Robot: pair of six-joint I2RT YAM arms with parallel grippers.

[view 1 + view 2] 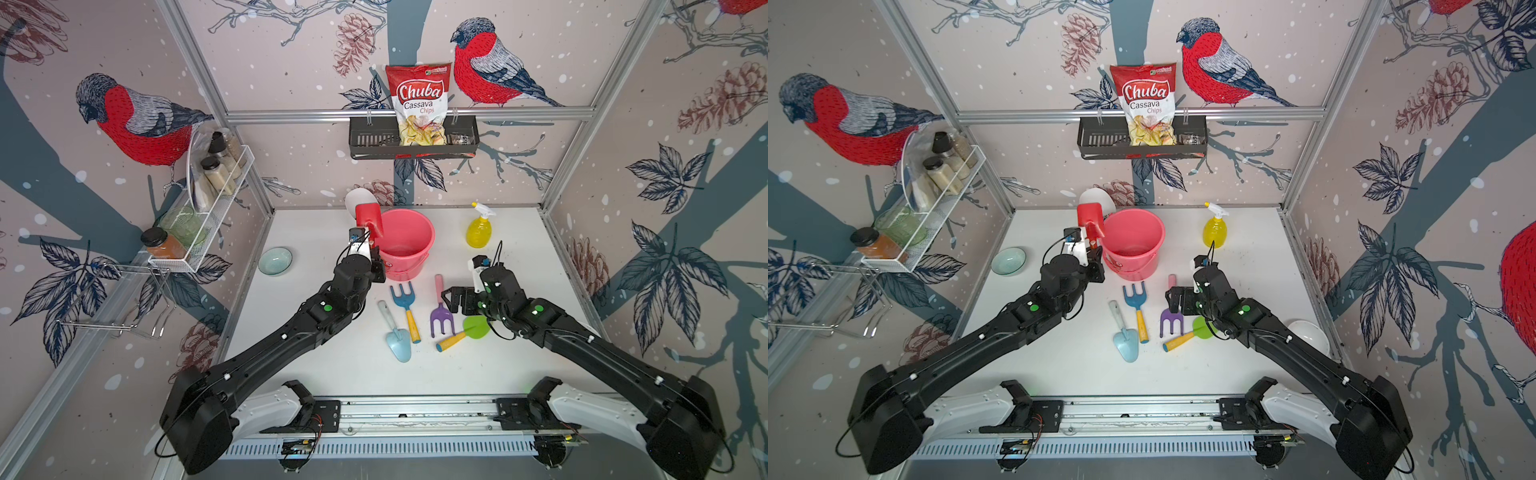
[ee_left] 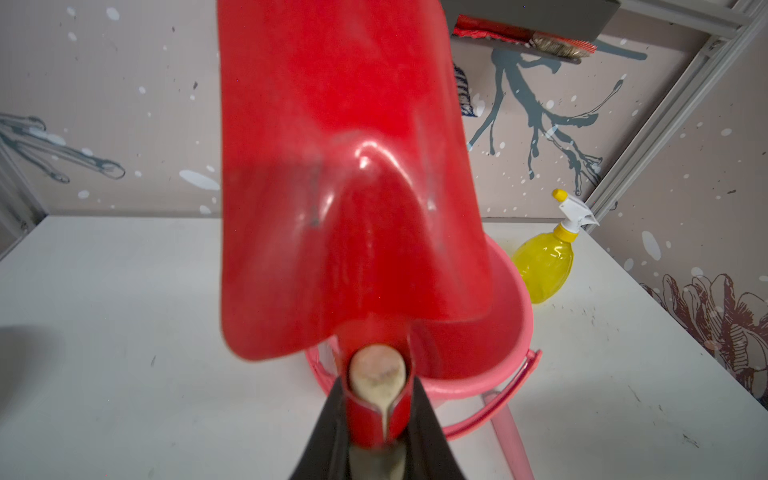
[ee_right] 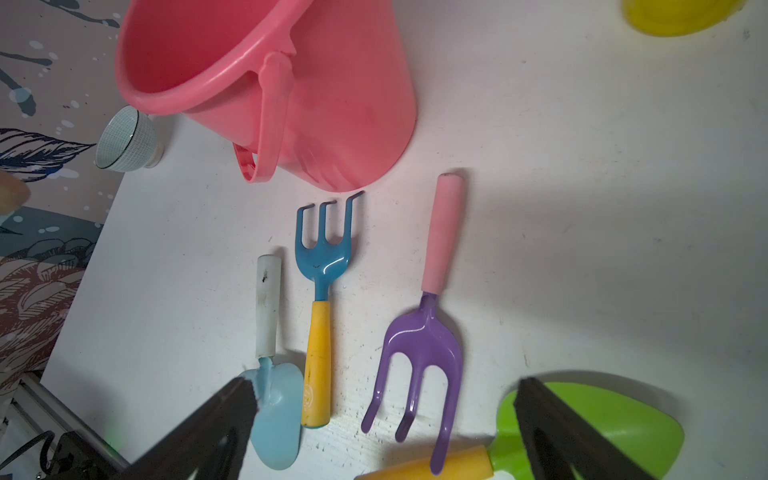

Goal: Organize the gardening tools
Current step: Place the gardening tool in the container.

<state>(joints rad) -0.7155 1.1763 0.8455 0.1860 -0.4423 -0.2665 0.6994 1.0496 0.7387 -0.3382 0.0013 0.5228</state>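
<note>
Mid-transfer, apparently the first of five: left gripper clamped shut on the neck of the red shovel, blade raised, just beside the left rim of the pink bucket. Nothing visible inside the bucket in both top views.

Next move, by the look of it: over the rim and down, handle end first. Calls for clearing the rim before letting go, and for a gentle release, given a tall tool and a light bucket.

Right gripper spread wide, holding nothing, low over the row lying flat on the white table in front of the bucket: light-blue trowel, blue fork just beside it, purple rake with tines crossing the handle of the green spade. Yellow spray bottle upright, apart, to the right of the bucket.

Hidden or unclear: shovel handle below the grip; much of the left wrist view blocked by the blade; spade blade partly under the right arm in the top views; pale round shape behind the shovel, possibly a bowl.
</note>
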